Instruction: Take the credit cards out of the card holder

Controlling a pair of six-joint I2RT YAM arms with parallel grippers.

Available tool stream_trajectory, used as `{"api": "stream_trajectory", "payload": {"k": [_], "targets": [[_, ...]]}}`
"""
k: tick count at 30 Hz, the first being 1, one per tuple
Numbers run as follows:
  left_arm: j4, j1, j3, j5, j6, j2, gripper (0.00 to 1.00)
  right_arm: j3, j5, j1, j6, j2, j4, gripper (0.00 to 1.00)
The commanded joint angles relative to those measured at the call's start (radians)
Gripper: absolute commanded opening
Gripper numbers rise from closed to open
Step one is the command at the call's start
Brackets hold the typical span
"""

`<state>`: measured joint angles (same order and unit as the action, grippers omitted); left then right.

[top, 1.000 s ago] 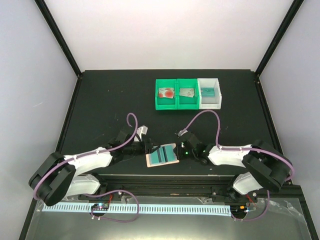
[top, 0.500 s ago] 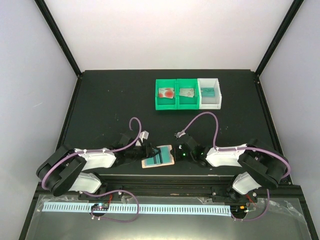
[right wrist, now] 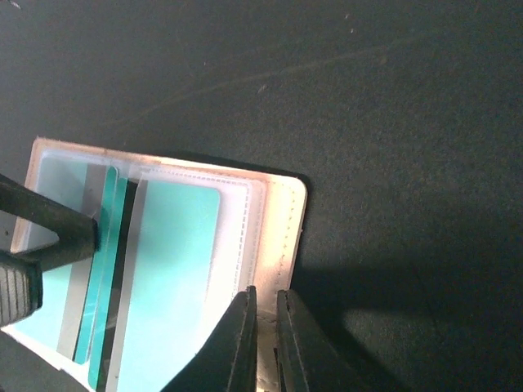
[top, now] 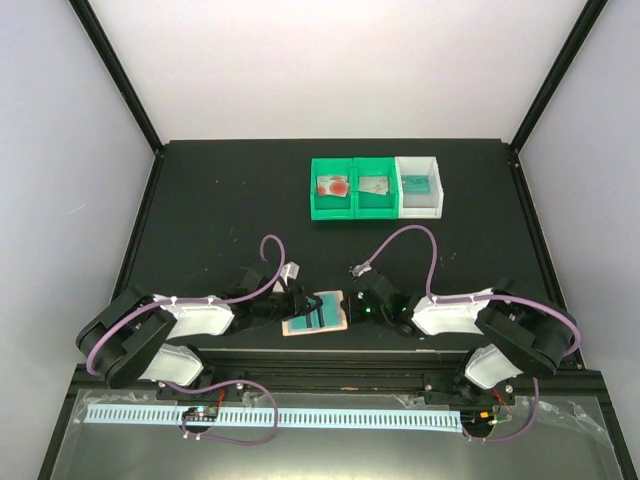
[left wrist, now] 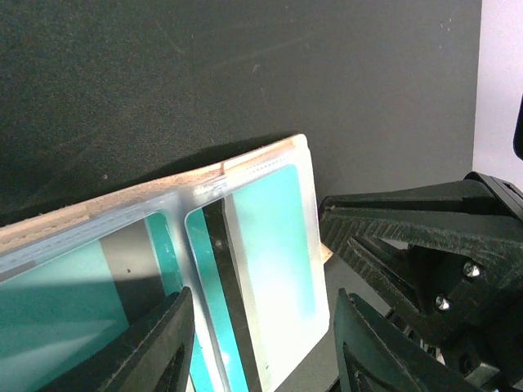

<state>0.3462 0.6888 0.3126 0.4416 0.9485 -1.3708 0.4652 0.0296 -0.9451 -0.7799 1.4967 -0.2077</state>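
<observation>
An open, flat peach-orange card holder (top: 305, 330) showing teal credit cards (top: 318, 311) lies on the black tabletop (top: 200, 210), flanked closely by the left tool (top: 297, 303) and right tool (top: 352, 308).

We count 3 bins in the upper centre of the top view: 2 green, i.e. left green bin (top: 333, 211) & middle green bin (top: 377, 210), + 1 white bin (top: 420, 209). Each has 1 card inside, so 3 loose cards: 1 red-blotch card (top: 332, 186), 1 silver-grey card (top: 375, 185), 1 teal card (top: 418, 181). There's 1 card holder (top: 298, 328), lower centre. In its pockets we're sure of 2 teal cards: right-pocket card (right wrist: 167, 278) & left-pocket card (right wrist: 64, 181). A thin teal strip between them may be a 3rd; can't tell. That's 5 cards min. 2 arms, left arm (top: 190, 315) & right arm (top: 450, 310), w/ 2 grippers: left gripper (top: 300, 302), right gripper (top: 352, 304).
</observation>
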Motion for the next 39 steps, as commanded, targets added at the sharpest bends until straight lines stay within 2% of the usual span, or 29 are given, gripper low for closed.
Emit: {"api": "stream_trajectory", "payload": {"k": [1, 5, 9, 18, 27, 32, 39], "targets": [[-0.097, 0.005, 0.024, -0.046, -0.019, 0.013, 0.49, 0.007, 0.010, -0.024, 0.027, -0.025, 0.159, 0.12], [-0.135, 0.001, 0.025, -0.072, -0.043, 0.043, 0.49, 0.024, 0.028, -0.024, 0.067, -0.118, 0.186, 0.17], [-0.139, -0.008, 0.020, -0.068, -0.054, 0.042, 0.48, 0.062, 0.027, -0.024, 0.139, -0.137, 0.232, 0.25], [-0.120, -0.010, 0.011, -0.038, -0.039, 0.079, 0.47, 0.132, 0.001, -0.024, 0.088, -0.080, 0.278, 0.26], [-0.128, -0.011, 0.008, -0.041, -0.049, 0.082, 0.47, 0.204, -0.005, -0.024, 0.096, 0.058, 0.300, 0.26], [-0.140, -0.009, 0.008, -0.043, -0.063, 0.084, 0.47, 0.191, -0.071, -0.024, 0.095, 0.092, 0.347, 0.14], [-0.099, -0.009, 0.004, -0.019, -0.051, 0.032, 0.47, 0.155, -0.048, -0.024, 0.078, 0.127, 0.301, 0.13]]}}
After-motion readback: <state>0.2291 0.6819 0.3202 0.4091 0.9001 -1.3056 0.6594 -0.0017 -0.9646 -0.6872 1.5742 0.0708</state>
